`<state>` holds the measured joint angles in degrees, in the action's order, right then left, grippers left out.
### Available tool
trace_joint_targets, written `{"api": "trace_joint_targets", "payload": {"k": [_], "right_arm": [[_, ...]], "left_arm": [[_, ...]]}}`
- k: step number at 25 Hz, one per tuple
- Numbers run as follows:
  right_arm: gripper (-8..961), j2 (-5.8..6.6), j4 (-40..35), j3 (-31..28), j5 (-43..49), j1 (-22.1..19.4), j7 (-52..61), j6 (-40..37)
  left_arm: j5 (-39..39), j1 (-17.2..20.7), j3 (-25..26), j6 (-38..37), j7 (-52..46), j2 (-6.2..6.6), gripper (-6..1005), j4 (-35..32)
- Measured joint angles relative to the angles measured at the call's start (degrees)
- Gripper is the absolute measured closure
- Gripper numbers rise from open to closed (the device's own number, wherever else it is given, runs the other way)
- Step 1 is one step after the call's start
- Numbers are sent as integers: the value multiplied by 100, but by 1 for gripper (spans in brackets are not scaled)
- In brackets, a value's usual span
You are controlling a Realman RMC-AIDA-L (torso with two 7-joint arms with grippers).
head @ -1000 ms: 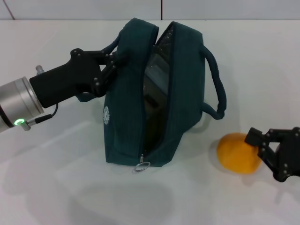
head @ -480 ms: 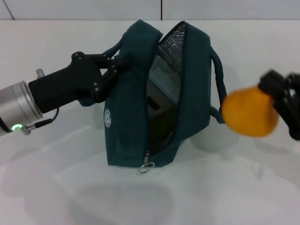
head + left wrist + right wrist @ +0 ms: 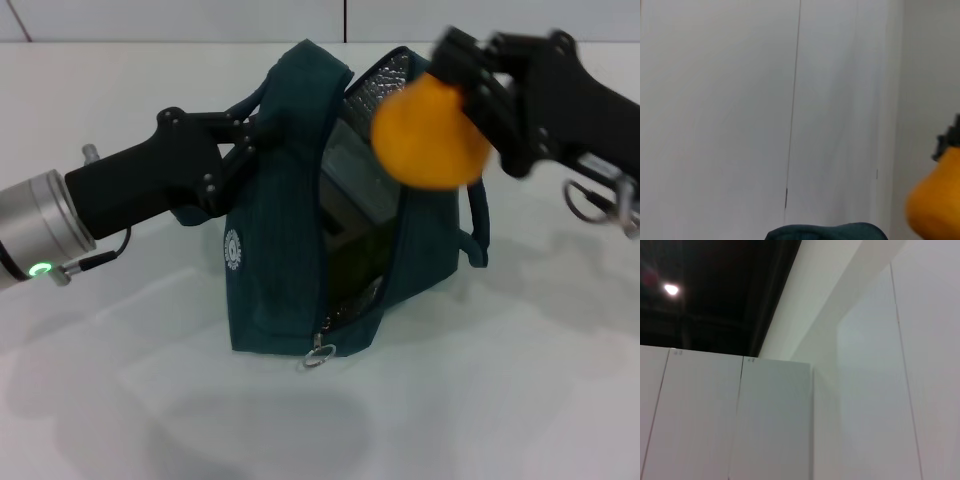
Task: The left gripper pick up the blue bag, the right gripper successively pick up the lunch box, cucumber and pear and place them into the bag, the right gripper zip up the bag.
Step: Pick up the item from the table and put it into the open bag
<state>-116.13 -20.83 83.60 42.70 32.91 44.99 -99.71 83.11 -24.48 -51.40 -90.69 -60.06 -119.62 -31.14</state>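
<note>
The right gripper (image 3: 470,95), closed around the smooth, firm-looking round orange-yellow pear (image 3: 430,135), holds it above the soft teal-blue fabric bag (image 3: 290,240), whose side the left gripper (image 3: 245,140) clamps.

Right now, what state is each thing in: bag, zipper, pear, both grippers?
Dark teal-blue fabric bag: upright, mouth open.
Zipper with silver ring pull: unzipped.
Orange-yellow pear: held above the bag's opening.
Left gripper: shut on bag's side.
Right gripper: shut on pear.

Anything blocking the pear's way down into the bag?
Nothing visible. The right claw holds the pear over the blue bag, whose mouth gapes open, held up by the left claw.
</note>
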Motion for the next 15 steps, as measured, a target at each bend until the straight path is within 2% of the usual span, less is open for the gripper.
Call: {"api": "trace_joint_targets", "payload": {"k": [2,3,6,15], "right_arm": [[913,-2,0,95,-96,120,72,84],[913,-4,-2,371,-355,346,163,268],[912,-6,-67,742,-468,535,174,669],[910,-6,-314,1527,-474,491,171,1698]], "left_arm": [[-5,-19,-4,0,-4,1,964,8],[-12,-24,-6,-1,-2,0,964,10],[-23,-26,-1,-2,7,-4,964,15],[-145,-27,-6,3,33,-8,963,30]]}}
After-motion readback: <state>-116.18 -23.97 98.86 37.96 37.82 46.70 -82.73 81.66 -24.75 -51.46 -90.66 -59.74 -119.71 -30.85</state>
